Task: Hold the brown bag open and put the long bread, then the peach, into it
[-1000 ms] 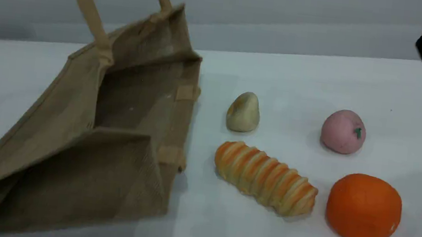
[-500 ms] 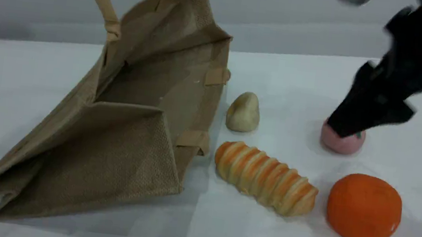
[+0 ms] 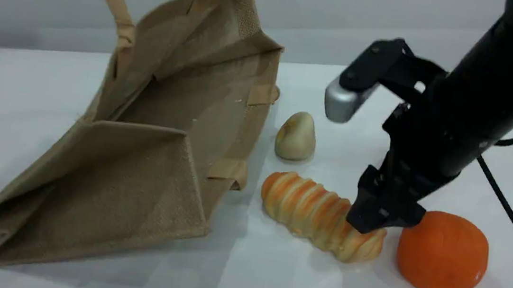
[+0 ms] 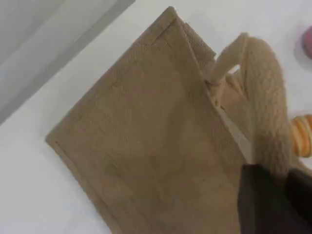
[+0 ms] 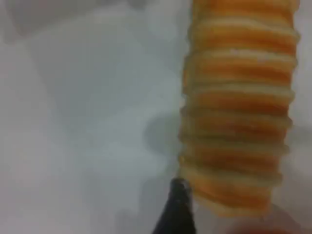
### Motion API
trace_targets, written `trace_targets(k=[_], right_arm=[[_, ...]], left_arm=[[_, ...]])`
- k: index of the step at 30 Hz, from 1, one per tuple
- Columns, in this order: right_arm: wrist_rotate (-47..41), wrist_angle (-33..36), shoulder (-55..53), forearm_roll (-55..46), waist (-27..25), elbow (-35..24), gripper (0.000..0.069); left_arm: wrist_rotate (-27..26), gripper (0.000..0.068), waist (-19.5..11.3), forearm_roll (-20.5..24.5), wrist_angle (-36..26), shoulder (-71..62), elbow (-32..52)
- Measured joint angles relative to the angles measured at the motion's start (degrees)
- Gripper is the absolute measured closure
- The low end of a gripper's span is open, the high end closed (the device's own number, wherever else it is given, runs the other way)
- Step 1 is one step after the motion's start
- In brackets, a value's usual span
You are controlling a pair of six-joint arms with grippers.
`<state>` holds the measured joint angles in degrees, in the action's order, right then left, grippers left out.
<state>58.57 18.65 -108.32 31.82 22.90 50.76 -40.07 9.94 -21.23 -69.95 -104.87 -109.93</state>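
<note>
Descending over the bread, the right gripper is standing with jaws wide apart at the loaf's 4 o'clock end, one fingertip showing just beside the crust in the right wrist view; nothing is gripped there. The left gripper is pinching a handle of the bag with jaws closed, keeping the mouth gaping toward 3 o'clock. The bread is lying on the table just beside the bag's mouth, at 6 o'clock from a pale lump and at 9 o'clock from the orange, which is nearly touching the loaf's end. The peach is hidden behind the right arm in the scene view; only a pink sliver is showing at the edge of the left wrist view. Risks, as judged: the jaws are sitting near the loaf's end rather than its middle, so a closing grip could squeeze the soft bread out or leave it hanging crooked; the outer finger could nudge the orange and roll it. A sagging handle would be narrowing the mouth, and a long loaf carried crosswise could catch the hem. The surface is looking white, smooth and faintly glossy, offering little friction to round items. Behind it a plain grey wall is running along 12 o'clock; no other furnishings are showing.
</note>
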Motion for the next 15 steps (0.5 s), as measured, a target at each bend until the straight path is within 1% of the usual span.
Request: trace_targets(k=[3,4,10,15], right_arm=[[0.00,-0.39,-0.64,0.00,0.00,0.06,0.0120],[0.00,-0.82,-0.64,0.52,0.00,0.26,0.0120],[0.70,-1.13,-0.77,3.03,0.00,1.93,0.0120],[0.70,-0.45,-2.48,3.86,0.00,3.32,0.0120]], left_arm=[[-2.97,0.0595,0.00,-0.05,0.00,0.00,0.00],[-3.19,0.0595,0.00,-0.05,0.00,0.00,0.00],[-3.19,0.0595,0.00,-1.93,-0.05,0.00,0.00],[-3.14,0.0595,0.00,-1.93,-0.05,0.00,0.00]])
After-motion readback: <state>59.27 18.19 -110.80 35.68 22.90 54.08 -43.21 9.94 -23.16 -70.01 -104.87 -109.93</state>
